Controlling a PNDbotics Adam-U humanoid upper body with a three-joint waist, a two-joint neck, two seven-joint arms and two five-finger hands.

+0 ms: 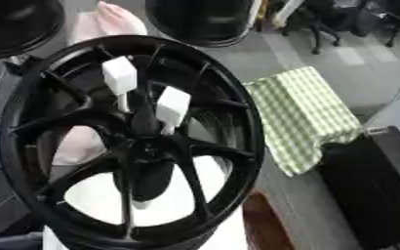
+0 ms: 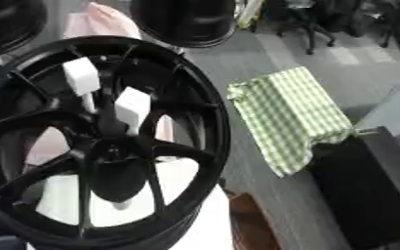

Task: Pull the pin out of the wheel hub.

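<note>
Already on the move: no hand shows, so I cannot tell its state. Two white block-topped pins (image 1: 171,108) sit in the big black spoked wheel hub (image 1: 144,146); one needs grabbing.

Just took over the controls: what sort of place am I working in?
Probably an office or lab used as a workshop: a black wheel holding white-handled pins, more dark wheels behind, office chairs on grey floor.
</note>
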